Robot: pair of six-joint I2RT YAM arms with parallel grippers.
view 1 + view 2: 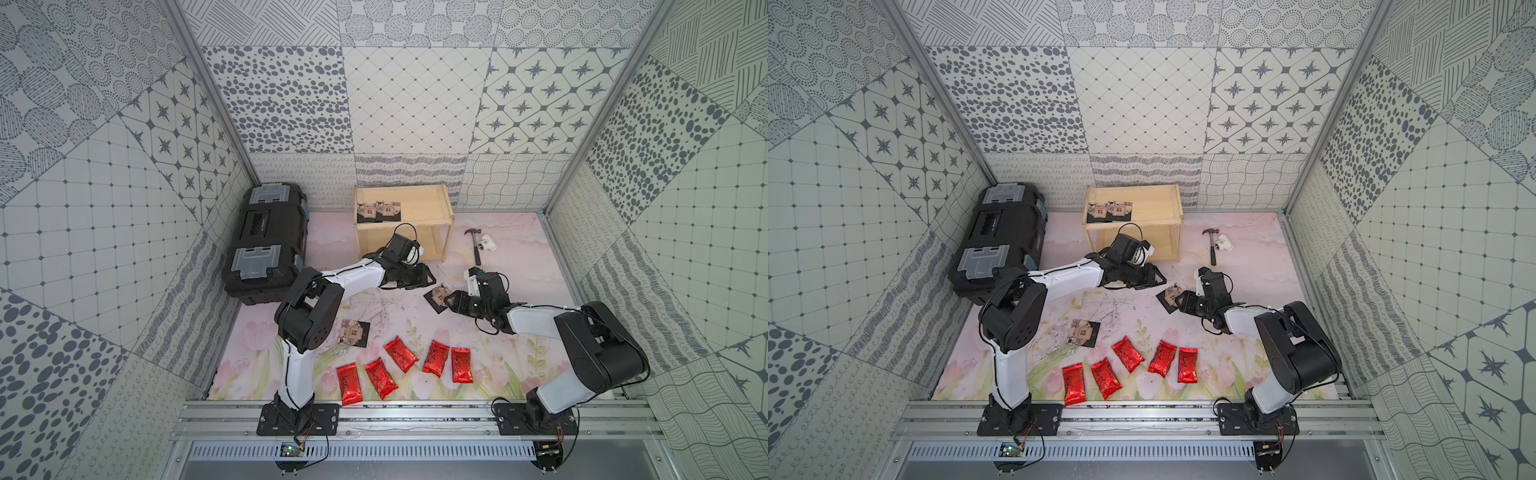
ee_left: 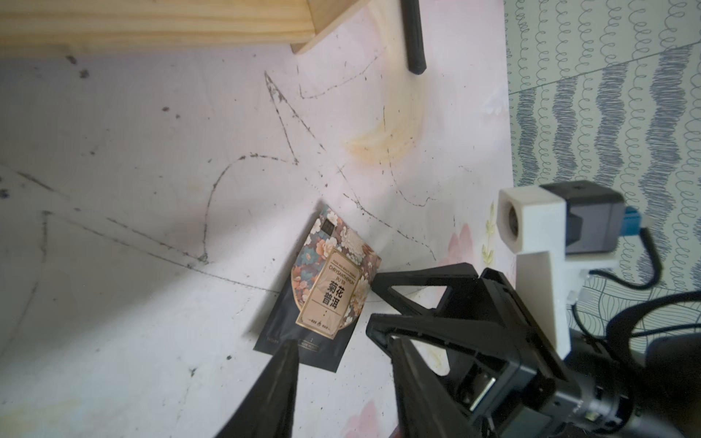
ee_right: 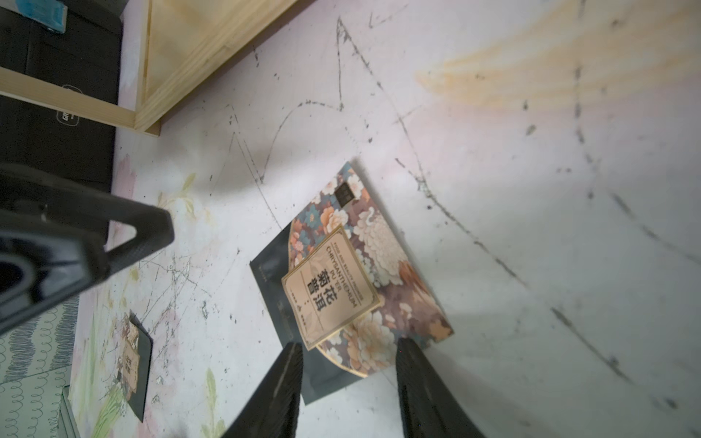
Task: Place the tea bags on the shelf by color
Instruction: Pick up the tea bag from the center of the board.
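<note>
The right gripper (image 3: 349, 347) is filling the near edge of its wrist view. Its two black fingers (image 3: 280, 383) are standing apart and clasping nothing, and their tips are hanging over the lower margin of a black chrysanthemum pu'er sachet (image 3: 341, 273). I cannot tell whether they are touching it. This sachet is lying label up on the scratched floral mat (image 3: 531, 227), in front of the shelf (image 1: 419, 199) and apart from it. The left gripper (image 1: 430, 277) is hovering just beside it, with jaws also spread and empty.

Further out, two black sachets (image 1: 378, 210) are sitting on the shelf's top tier. One more black sachet (image 1: 353, 332) is lying near the left arm, and five red foil pouches (image 1: 401, 354) are lying in a row close to the arms' bases.

I am judging the sachet to be very light, thin and bendable, with a smooth skin that is probably sliding easily. Lying flat, it is offering no side to grip, so pinching one free edge or corner is looking safest.
</note>
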